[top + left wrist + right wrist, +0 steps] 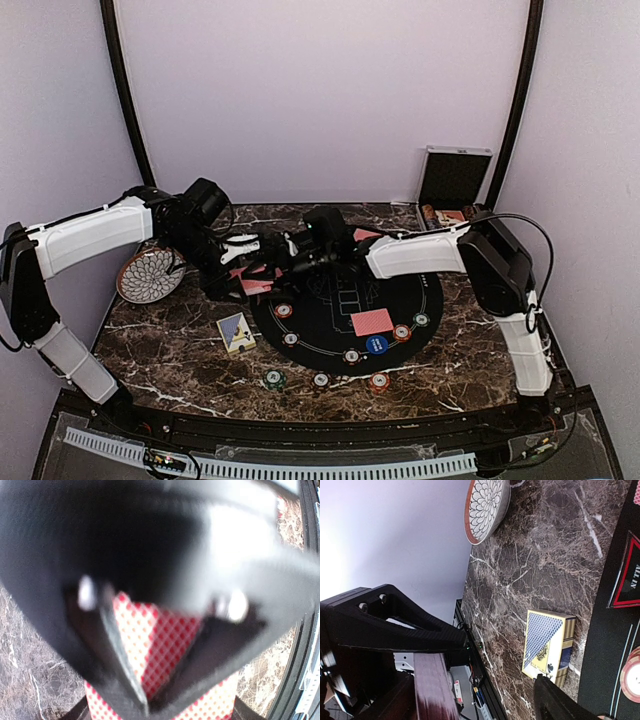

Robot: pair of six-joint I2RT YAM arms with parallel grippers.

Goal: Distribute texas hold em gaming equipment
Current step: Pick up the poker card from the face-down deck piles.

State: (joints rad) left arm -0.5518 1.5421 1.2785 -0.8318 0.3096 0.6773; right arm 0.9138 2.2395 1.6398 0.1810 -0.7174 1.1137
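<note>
My left gripper (243,268) is shut on a stack of red-backed playing cards (255,285) just left of the black round mat (330,335). The left wrist view shows those cards (160,640) up close, half covered by the blurred black body of the right gripper. My right gripper (278,260) reaches in from the right and meets the stack. Its jaws stand wide apart (492,700), with the dark red card edge (432,687) against one finger. Red cards lie face down at two places on the mat. Several poker chips ring the mat, among them a blue chip (376,344) and a green chip (274,379).
A blue and gold card box (236,332) (547,645) lies on the marble left of the mat. The patterned plate (150,275) (485,507) sits at the far left. The silver hinged case (452,180) stands open at the back right corner.
</note>
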